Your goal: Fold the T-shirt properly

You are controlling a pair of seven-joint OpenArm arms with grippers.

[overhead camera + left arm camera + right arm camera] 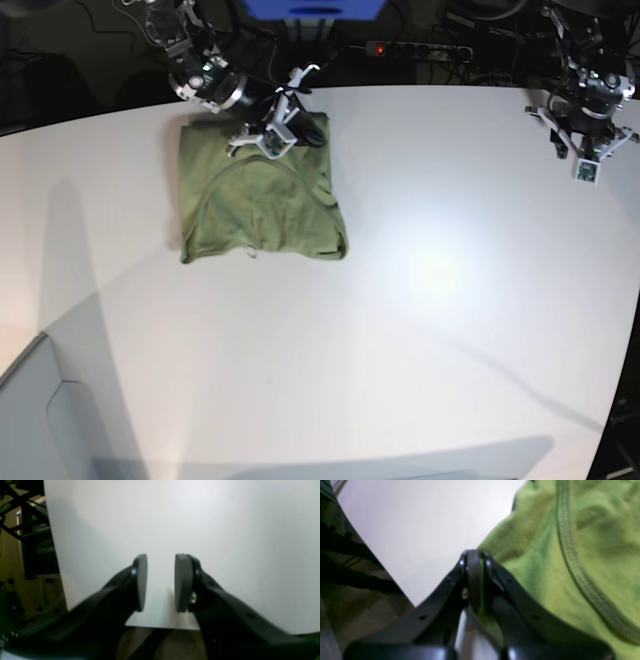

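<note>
T-shirt [260,210] lies folded at the table's [450,330] ten o'clock, long axis twelve-to-six. Right gripper [272,140] sits at its twelve o'clock edge, clenched on the fabric. Left gripper [585,150] is released, empty, well apart at two o'clock.

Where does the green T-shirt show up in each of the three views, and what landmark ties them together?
Left wrist: not in it; only bare white table beyond the open left end effector.
Right wrist: the T-shirt fills the right half, its edge pinched in the shut right end effector.
Base: upper left, folded flat, right end effector at its far edge.
Shared landmark: the white table.
</note>
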